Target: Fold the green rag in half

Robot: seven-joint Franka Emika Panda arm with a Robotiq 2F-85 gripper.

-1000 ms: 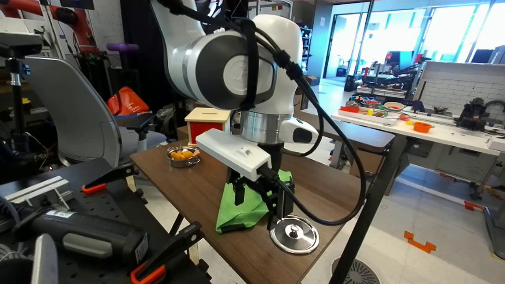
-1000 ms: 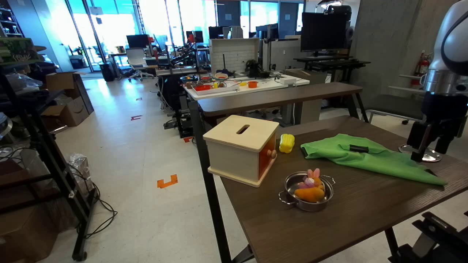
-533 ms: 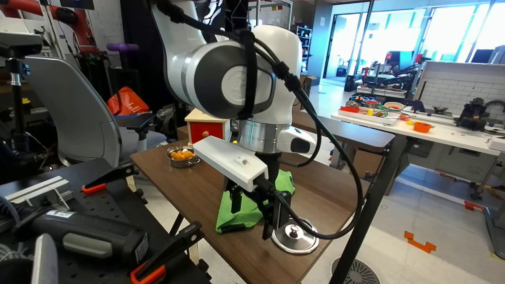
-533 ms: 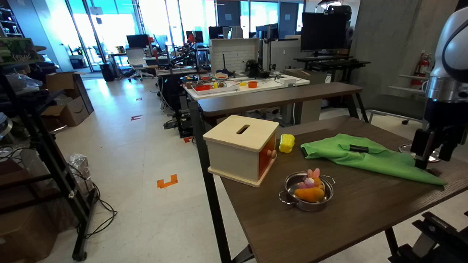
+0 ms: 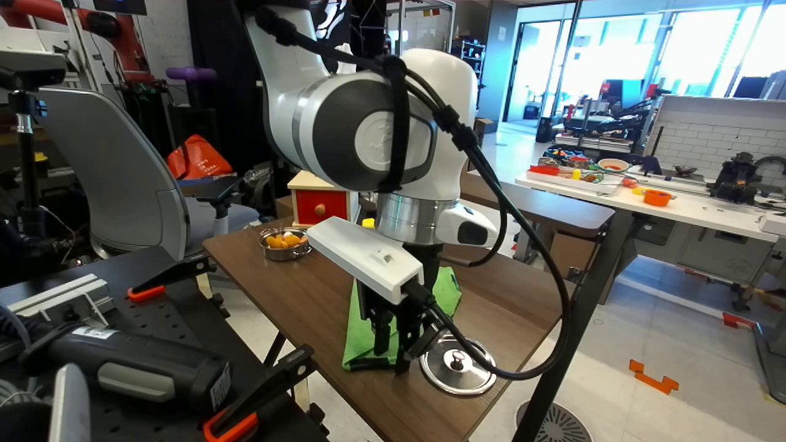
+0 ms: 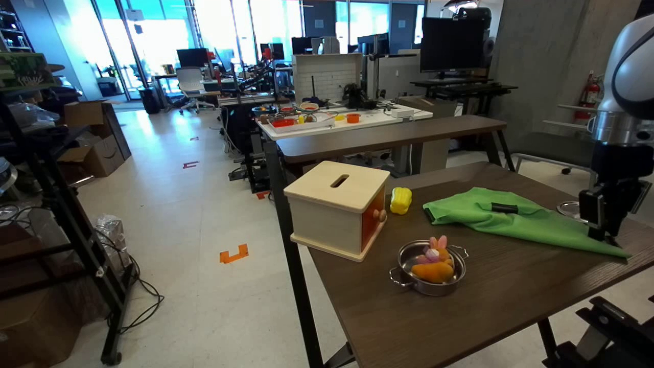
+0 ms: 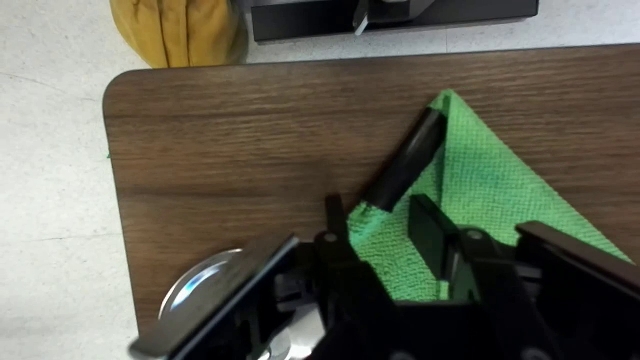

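The brown wood-grained table point(image 6: 460, 332) spread beneath the gripper point(image 7: 377, 202). On it lay the green rag point(image 6: 531, 230), one end at the gripper, and near it the round metal lid point(image 5: 457, 374). Well apart from the gripper were the metal pot point(image 6: 435, 290), the yellow object point(image 6: 401, 201) and, farthest from it, the wooden box point(image 6: 329, 222).

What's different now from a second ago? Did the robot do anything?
The gripper came lower at one end of the green rag, and its jaws moved closer together, though a gap shows between them. The rag slid slightly rightward in both exterior views. The metal lid, metal pot, yellow pepper and wooden box stayed put.
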